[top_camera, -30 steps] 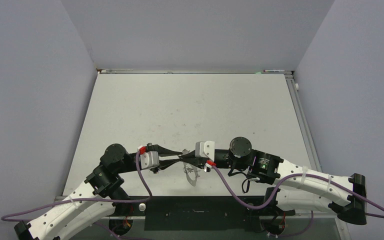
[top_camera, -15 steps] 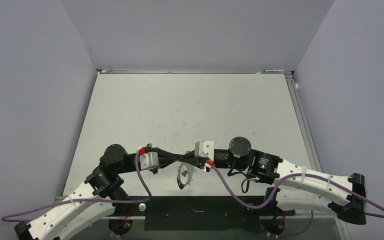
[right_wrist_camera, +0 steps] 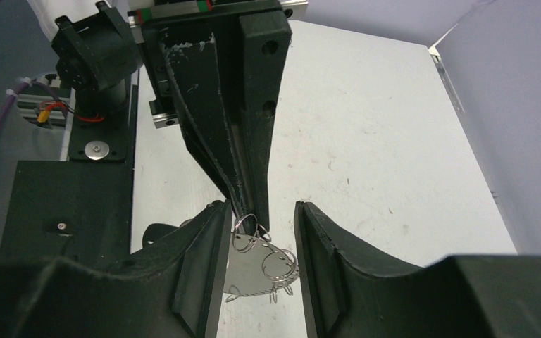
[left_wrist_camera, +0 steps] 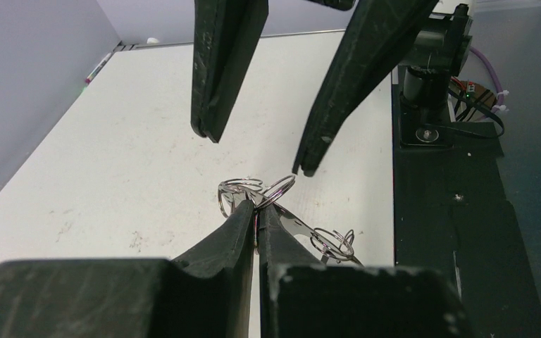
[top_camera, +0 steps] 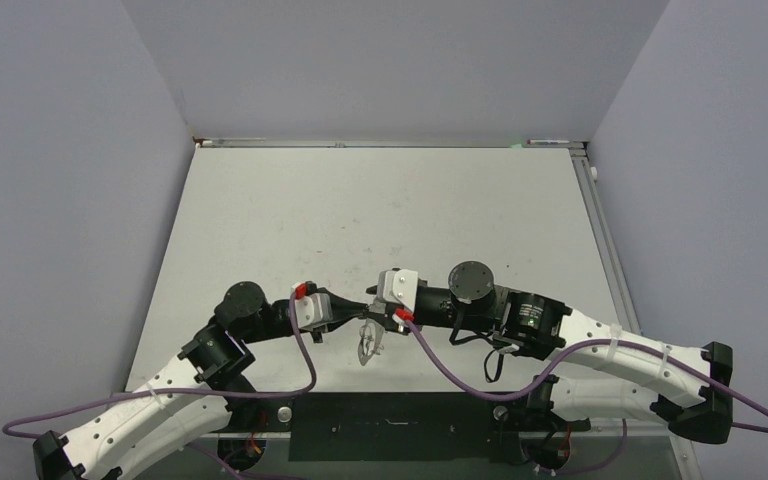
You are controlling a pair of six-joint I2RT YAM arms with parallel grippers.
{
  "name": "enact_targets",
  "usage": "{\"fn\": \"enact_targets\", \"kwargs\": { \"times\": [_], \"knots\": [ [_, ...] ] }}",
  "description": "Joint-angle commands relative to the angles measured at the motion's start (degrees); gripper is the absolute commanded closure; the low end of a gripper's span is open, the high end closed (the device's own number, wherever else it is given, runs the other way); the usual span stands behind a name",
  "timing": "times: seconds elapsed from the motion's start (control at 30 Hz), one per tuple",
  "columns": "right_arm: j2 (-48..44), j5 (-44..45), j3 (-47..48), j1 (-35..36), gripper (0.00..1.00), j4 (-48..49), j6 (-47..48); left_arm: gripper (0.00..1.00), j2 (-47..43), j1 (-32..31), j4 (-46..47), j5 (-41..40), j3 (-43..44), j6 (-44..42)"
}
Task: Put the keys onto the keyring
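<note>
The keyring (top_camera: 368, 342) is a silvery metal hoop with small wire loops along its rim, and it hangs well above the table near the front edge. My left gripper (top_camera: 358, 312) is shut on its upper rim. In the left wrist view, my left gripper (left_wrist_camera: 257, 208) pinches the keyring (left_wrist_camera: 303, 229) right beside two loops. My right gripper (top_camera: 373, 303) faces it from the right, open. In the right wrist view, my right gripper (right_wrist_camera: 260, 211) has a finger on each side of the keyring (right_wrist_camera: 253, 271) without touching it. The keys are not in view.
The black base plate (top_camera: 390, 425) lies just below the table's front edge, well below the grippers. A metal rail (top_camera: 595, 200) runs along the table's right side. Grey walls close in the left, right and back.
My left gripper closed on the keyring, then my right gripper opened and let go of it. Both grippers shifted slightly, and the ring now hangs from the left one alone.
</note>
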State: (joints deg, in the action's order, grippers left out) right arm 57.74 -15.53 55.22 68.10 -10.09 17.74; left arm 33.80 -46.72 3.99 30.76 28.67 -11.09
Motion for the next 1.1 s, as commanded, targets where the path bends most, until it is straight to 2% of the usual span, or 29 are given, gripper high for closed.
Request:
{"fn": "enact_targets", "kwargs": {
  "times": [0.0,0.17,0.47,0.63,1.07],
  "knots": [
    [1.91,3.57,5.01,0.42,0.62,-6.04,2.10,1.00,-0.04,-0.07,1.28,-1.99,3.45,-0.41],
    [3.70,2.27,6.56,0.49,0.63,-8.74,1.84,1.00,1.26,0.02,0.02,-3.24,4.23,-0.51],
    [5.31,2.13,5.22,0.90,0.68,-7.09,1.34,1.00,1.77,-0.10,-0.34,-3.54,4.30,-0.51],
    [5.79,2.36,4.81,0.86,0.81,-6.60,1.68,1.00,1.71,-0.07,-0.40,-3.52,4.32,-0.51],
    [6.63,5.32,4.47,0.92,0.89,-7.82,2.17,1.00,0.70,-0.06,0.06,-3.48,4.03,-0.59]
  ]
}}
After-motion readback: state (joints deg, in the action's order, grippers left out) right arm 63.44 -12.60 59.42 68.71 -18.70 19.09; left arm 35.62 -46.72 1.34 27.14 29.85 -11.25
